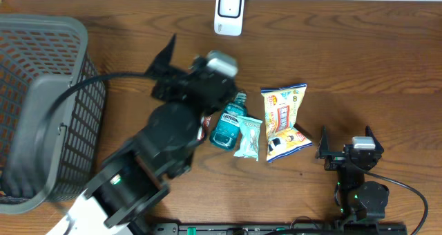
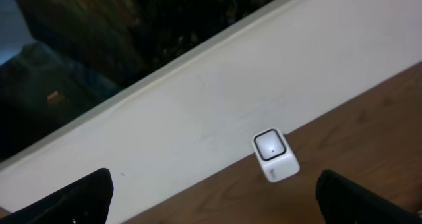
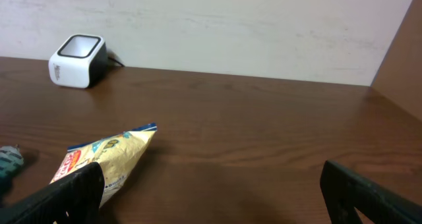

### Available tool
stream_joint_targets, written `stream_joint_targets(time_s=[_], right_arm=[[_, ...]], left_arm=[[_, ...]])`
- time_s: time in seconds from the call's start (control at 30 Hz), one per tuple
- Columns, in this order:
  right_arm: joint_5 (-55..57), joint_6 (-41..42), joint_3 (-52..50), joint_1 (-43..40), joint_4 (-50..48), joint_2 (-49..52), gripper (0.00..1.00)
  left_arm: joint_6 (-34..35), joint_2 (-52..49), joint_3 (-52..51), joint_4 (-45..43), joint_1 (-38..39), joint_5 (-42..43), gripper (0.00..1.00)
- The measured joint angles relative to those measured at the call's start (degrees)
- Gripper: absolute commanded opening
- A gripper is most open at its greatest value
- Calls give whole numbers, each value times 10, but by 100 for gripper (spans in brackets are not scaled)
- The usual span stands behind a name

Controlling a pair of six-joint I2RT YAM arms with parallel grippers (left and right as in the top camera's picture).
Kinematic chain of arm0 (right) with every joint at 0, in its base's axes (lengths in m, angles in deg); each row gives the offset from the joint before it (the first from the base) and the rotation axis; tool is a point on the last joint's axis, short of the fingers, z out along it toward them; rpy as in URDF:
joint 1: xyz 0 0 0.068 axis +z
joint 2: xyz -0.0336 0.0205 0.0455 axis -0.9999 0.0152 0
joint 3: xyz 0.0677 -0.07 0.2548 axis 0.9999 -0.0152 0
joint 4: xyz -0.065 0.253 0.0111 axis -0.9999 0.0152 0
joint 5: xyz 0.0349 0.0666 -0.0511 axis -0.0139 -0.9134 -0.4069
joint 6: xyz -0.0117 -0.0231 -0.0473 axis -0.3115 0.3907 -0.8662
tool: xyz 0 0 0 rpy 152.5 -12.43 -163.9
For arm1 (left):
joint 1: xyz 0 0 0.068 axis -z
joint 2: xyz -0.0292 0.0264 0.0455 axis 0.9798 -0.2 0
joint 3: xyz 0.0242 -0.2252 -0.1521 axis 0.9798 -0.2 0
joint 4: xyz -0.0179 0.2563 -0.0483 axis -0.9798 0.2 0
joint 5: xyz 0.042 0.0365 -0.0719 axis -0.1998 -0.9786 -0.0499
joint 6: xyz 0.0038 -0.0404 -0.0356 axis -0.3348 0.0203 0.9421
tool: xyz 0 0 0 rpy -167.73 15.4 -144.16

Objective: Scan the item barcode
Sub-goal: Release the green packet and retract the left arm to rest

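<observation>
The white barcode scanner (image 1: 228,12) stands at the table's back edge, also seen in the left wrist view (image 2: 275,156) and the right wrist view (image 3: 78,51). On the table's middle lie a teal mouthwash bottle (image 1: 228,124), a pale green packet (image 1: 248,137) and a yellow snack bag (image 1: 283,117). My left gripper (image 2: 214,201) hangs open and empty above the table, facing the scanner. My right gripper (image 1: 345,144) is open low near the front edge, right of the snack bag (image 3: 112,155), holding nothing.
A dark mesh basket (image 1: 41,104) fills the left side. My left arm (image 1: 166,145) stretches from the front left over the items and hides a red item (image 1: 205,126) beside the bottle. A white wall (image 2: 217,99) rises behind the scanner.
</observation>
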State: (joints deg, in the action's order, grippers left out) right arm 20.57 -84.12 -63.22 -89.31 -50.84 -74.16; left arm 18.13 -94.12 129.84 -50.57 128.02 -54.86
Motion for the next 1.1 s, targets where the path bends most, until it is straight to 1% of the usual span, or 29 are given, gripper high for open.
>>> stream_joint_targets(time_s=[0.2,0.33,0.47,0.6,0.7,0.8,0.93,1.1], right_arm=[[0,0,0,0,0,0,99],[0,0,0,0,0,0,99],[0,0,0,0,0,0,99],[0,0,0,0,0,0,99],[0,0,0,0,0,0,99],[0,0,0,0,0,0,99],[0,0,0,0,0,0,99],[0,0,0,0,0,0,99]], left_arm=[[24,94,-47,0,-2,31,98],[56,148,-76,0,-24,56,98],[85,202,-102,27,-83,122,98],[125,248,-105,57,-155,238,98],[170,295,-105,66,-209,317,98],[201,341,-105,91,-254,367,98],[224,390,-105,117,-303,421,98],[257,445,-105,139,-361,468,98]])
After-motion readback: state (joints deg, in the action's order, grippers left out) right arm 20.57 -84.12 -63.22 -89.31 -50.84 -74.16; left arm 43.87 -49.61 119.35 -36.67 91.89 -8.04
